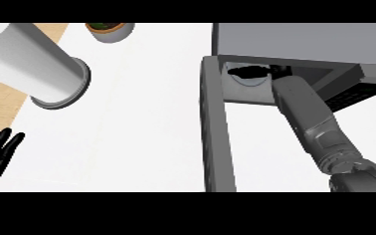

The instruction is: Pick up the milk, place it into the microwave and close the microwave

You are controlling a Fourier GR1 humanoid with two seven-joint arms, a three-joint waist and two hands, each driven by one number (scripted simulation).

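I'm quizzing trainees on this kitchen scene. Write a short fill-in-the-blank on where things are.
1. The right robot hand reaches into the ____.
2. The microwave door stands ____.
3. The left robot hand rests open at the view's ____ edge.
4. The grey cylinder lies on the microwave's ____ side.

Missing words: microwave; open; left; left

- Your microwave (pixel 294 42) is a grey box at the upper right, with its door (pixel 217 129) swung open towards you.
- The milk can't be made out inside its cavity.
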